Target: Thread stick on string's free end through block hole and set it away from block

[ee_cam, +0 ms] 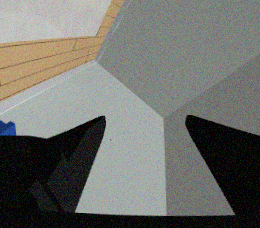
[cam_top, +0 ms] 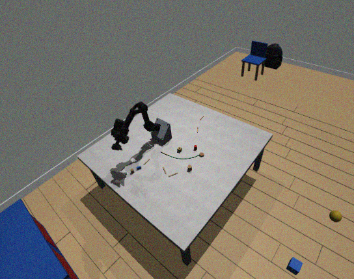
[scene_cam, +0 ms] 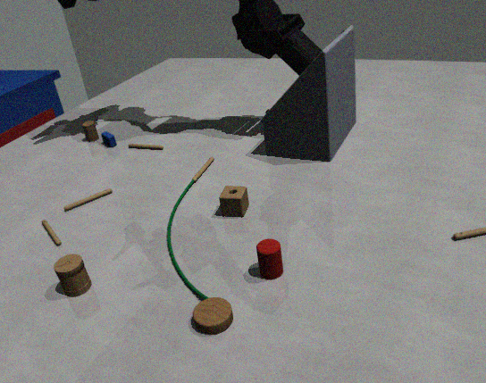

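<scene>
Lying on the counter (scene_cam: 389, 287) just beside the block (scene_cam: 233, 200): stick (scene_cam: 203, 169), string (scene_cam: 171, 237) trailing to button (scene_cam: 213, 315). Gripper (ee_cam: 145, 165) raised well apart, fingers spread, gripping nothing, likely awaiting pickup.

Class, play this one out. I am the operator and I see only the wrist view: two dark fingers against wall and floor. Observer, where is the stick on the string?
Observer: The stick lies on the table at the far end of the green string, apart from the block.
Operator: Is the gripper near it?
Observer: No. The gripper hangs open and empty near the table's edge, well away from the stick.
Operator: Which way does the hole face?
Observer: In the exterior view the hole shows on the block's top face.
</scene>
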Robot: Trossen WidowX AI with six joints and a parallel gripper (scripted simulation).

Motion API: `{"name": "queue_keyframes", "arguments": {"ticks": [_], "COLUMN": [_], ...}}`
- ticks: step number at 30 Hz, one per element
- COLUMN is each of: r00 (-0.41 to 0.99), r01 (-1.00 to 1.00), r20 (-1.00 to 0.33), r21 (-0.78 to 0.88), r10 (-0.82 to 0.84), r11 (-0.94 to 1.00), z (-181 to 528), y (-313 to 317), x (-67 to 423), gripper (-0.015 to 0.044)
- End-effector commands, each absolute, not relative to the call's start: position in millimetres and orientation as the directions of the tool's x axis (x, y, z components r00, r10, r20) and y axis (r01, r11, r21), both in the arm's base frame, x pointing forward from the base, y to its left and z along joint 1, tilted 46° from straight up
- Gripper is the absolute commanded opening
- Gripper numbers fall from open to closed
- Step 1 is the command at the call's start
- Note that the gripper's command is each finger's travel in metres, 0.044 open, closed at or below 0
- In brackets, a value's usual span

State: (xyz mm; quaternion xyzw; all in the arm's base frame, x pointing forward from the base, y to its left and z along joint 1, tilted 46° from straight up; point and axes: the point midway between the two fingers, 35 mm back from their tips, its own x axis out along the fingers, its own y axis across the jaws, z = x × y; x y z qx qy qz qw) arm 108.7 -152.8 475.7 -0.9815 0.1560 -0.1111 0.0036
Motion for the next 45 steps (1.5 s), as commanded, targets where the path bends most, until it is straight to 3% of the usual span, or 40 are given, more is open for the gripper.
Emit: {"name": "queue_keyframes", "arguments": {"ticks": [1, 4, 9, 18, 22, 32, 42, 45], "r00": [0.927, 0.925, 0.892, 0.838, 0.841, 0.881, 0.882, 0.839], "r01": [-0.305, -0.285, -0.124, 0.116, 0.152, 0.114, -0.102, -0.210], "r20": [0.217, 0.238, 0.364, 0.400, 0.324, 0.140, -0.185, -0.341], "r21": [-0.042, -0.083, -0.375, -0.795, -0.910, -0.990, -0.973, -0.922], "r10": [-0.307, -0.297, -0.269, -0.370, -0.434, -0.452, -0.433, -0.425], "r11": [-0.951, -0.955, -0.919, -0.596, -0.385, -0.085, 0.208, 0.325], "z": [475.7, 477.8, 485.1, 454.4, 421.8, 356.2, 256.5, 213.3], "y": [-152.8, -157.1, -194.4, -268.9, -292.8, -295.3, -274.9, -259.3], "x": [108.7, 109.5, 119.4, 171.2, 207.8, 276.8, 334.7, 352.6], "gripper": [0.0426, 0.0440, 0.0440, 0.0440, 0.0440, 0.0440, 0.0440, 0.0440]}}
